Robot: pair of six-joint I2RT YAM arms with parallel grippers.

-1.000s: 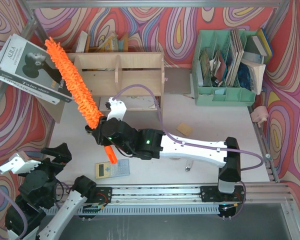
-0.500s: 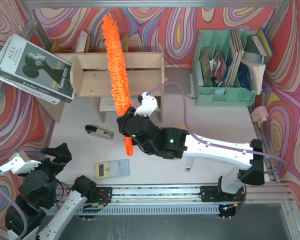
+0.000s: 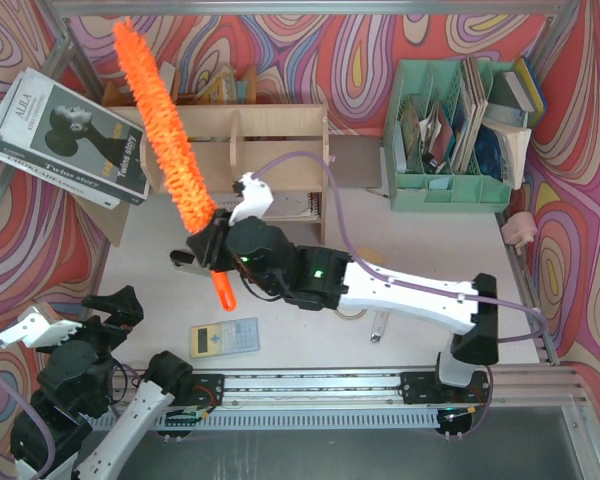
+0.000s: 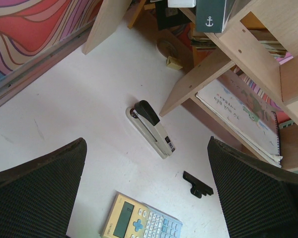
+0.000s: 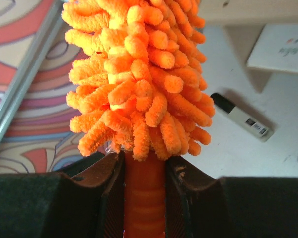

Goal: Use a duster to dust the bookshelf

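Observation:
The bright-orange fluffy duster (image 3: 165, 120) slants up and to the left over the left end of the light plywood bookshelf (image 3: 280, 130), its tip past the shelf's back edge. My right gripper (image 3: 212, 247) is shut on the duster's thin orange handle (image 5: 144, 198) just below the fluff (image 5: 139, 74); the handle's end (image 3: 223, 293) sticks out toward me. The left gripper (image 3: 75, 312) stays raised at the near left corner, open and holding nothing. In the left wrist view its wide-apart fingers (image 4: 35, 193) frame the stapler, calculator and black clip on the table, and the shelf's side panel (image 4: 198, 82) shows above.
A large book (image 3: 65, 140) leans at the far left. A mint-green file organizer (image 3: 450, 140) with books stands at the back right. A stapler (image 4: 151, 129), a calculator (image 4: 141, 223) and a black clip (image 4: 197, 184) lie in front of the shelf. A spiral-bound book (image 4: 243, 114) lies under it.
The right arm swung the duster from the shelf's left end to its middle, then back to the left end, now reaching further back. The left arm has not moved.

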